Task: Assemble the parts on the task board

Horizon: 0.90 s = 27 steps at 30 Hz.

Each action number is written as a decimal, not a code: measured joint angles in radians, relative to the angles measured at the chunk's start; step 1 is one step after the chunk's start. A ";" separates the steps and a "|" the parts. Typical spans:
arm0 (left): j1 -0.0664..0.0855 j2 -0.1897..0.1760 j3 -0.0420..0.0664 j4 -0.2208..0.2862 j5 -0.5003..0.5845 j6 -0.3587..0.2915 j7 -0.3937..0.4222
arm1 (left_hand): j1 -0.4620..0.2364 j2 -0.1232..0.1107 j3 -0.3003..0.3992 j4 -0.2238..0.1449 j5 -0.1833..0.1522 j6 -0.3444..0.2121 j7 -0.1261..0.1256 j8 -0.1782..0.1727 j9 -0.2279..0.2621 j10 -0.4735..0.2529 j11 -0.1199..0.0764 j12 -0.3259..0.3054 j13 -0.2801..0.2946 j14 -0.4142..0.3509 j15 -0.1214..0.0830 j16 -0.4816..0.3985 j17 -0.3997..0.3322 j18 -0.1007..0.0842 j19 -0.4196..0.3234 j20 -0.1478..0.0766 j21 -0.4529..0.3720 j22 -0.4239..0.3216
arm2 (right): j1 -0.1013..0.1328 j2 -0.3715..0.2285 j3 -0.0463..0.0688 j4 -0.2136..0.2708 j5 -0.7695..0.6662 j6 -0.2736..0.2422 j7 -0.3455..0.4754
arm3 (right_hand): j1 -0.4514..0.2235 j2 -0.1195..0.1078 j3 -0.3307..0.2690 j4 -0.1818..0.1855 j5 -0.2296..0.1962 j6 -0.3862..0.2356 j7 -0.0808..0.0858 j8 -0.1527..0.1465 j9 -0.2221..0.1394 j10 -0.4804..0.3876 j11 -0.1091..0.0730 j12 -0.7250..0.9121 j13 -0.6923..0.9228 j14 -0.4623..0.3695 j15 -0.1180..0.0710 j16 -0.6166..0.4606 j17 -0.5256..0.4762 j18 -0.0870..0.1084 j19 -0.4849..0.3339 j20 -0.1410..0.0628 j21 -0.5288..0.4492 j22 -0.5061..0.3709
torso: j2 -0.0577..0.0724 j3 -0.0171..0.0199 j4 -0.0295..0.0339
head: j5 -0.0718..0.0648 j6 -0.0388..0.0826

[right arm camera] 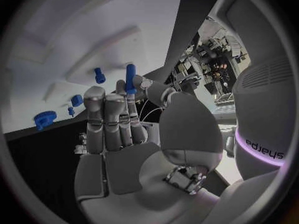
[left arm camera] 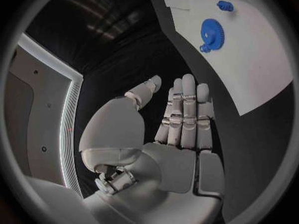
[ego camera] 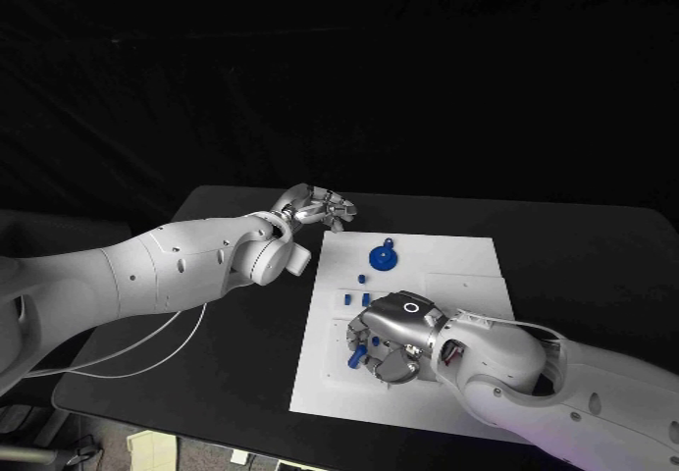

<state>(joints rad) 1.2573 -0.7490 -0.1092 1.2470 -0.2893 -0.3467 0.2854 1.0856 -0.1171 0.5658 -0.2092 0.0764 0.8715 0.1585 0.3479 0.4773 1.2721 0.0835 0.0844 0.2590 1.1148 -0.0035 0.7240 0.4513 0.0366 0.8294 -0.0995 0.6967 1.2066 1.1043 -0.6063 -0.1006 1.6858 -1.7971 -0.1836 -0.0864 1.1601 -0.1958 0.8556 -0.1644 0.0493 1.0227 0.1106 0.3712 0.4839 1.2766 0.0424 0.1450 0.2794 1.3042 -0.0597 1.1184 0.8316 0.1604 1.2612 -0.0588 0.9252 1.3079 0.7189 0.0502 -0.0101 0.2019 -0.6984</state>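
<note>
The white task board (ego camera: pixel 439 294) lies in the middle of the black table. A blue gear (ego camera: pixel 382 257) sits near its far left part, with small blue parts (ego camera: pixel 365 299) a little nearer. My right hand (ego camera: pixel 393 339) hovers over the board's near left area and pinches a blue peg (right arm camera: pixel 130 78) between thumb and a fingertip; the peg (ego camera: pixel 357 358) pokes out at the hand's left side. My left hand (ego camera: pixel 319 208) is off the board's far left corner, fingers stretched out, holding nothing (left arm camera: pixel 177 119). The gear (left arm camera: pixel 212 32) lies beyond its fingertips.
A white cable (ego camera: pixel 141 353) trails from the left arm over the table's left side. Raised white blocks (right arm camera: pixel 99 55) stand on the board past the right hand, with small blue parts (right arm camera: pixel 99 75) beside them. Bare black table (ego camera: pixel 595 245) lies right of the board.
</note>
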 measured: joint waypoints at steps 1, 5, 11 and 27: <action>0.000 0.000 0.000 0.000 0.000 0.000 0.000 | 0.000 0.000 0.000 0.000 0.000 0.000 0.000 0.000 0.000 0.000 0.000 0.000 0.000 0.000 0.000 0.000 0.000 0.000 0.000 0.000 0.000 0.000 | 0.000 0.000 0.000 0.000 -0.002 0.000 0.000 | 0.000 0.000 0.000 0.000 0.000 0.000 0.000 0.000 0.000 0.000 0.000 0.000 0.000 0.000 0.000 0.000 0.000 0.000 0.000 0.000 0.000 0.000 | 0.000 -0.0002 0.0000 | 0.000 0.000; 0.000 -0.001 0.000 0.000 0.000 0.000 0.000 | 0.000 0.000 0.000 0.000 0.000 0.000 0.000 0.000 0.000 0.000 0.000 0.000 0.000 0.000 0.000 0.000 0.001 -0.001 0.000 0.000 0.000 0.000 | 0.000 -0.001 0.000 0.001 -0.006 0.001 0.000 | 0.001 0.001 0.000 0.000 0.000 0.000 0.000 0.000 0.000 0.002 -0.002 0.000 0.001 0.001 -0.001 0.000 0.000 0.000 0.001 0.001 0.000 0.000 | 0.000 -0.0006 0.0004 | 0.000 -0.001; 0.000 0.000 0.000 0.000 0.000 0.000 0.000 | -0.003 0.003 0.000 0.000 0.000 0.000 0.000 0.000 0.000 0.000 0.000 0.000 0.000 0.000 0.000 0.000 0.001 -0.006 0.000 0.000 0.000 0.000 | 0.000 -0.003 0.000 0.002 -0.009 0.002 0.001 | 0.001 0.001 0.003 -0.003 0.000 0.000 0.000 0.000 0.000 0.002 -0.002 0.002 0.001 0.001 -0.001 0.000 0.000 0.000 0.002 0.002 0.000 0.000 | 0.000 -0.0008 0.0004 | 0.000 -0.002; 0.000 -0.001 0.000 -0.002 0.000 0.001 -0.001 | -0.003 0.003 0.000 0.000 0.000 0.000 0.000 0.000 -0.001 0.000 0.000 0.000 0.000 0.000 0.000 0.000 0.003 -0.006 0.000 0.000 0.000 0.001 | -0.001 -0.024 0.000 0.019 -0.014 0.005 0.000 | 0.001 0.001 0.001 -0.005 -0.004 -0.002 -0.002 0.001 -0.001 0.003 -0.003 0.002 0.004 0.001 -0.002 0.000 0.000 0.000 0.002 0.002 0.000 0.000 | 0.000 -0.0001 -0.0002 | 0.002 -0.005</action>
<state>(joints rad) 1.2573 -0.7497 -0.1092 1.2454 -0.2893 -0.3457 0.2841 1.0823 -0.1138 0.5658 -0.2091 0.0764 0.8715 0.1585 0.3479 0.4765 1.2721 0.0835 0.0843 0.2590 1.1148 -0.0035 0.7240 0.4545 0.0302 0.8294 -0.0995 0.6968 1.2072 1.1033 -0.6302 -0.1011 1.7049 -1.8110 -0.1783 -0.0863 1.1612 -0.1949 0.8562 -0.1692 0.0455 1.0207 0.1089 0.3717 0.4831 1.2795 0.0395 0.1468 0.2835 1.3056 -0.0612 1.1184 0.8316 0.1605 1.2630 -0.0566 0.9252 1.3076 0.7187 0.0501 -0.0103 0.2036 -0.7029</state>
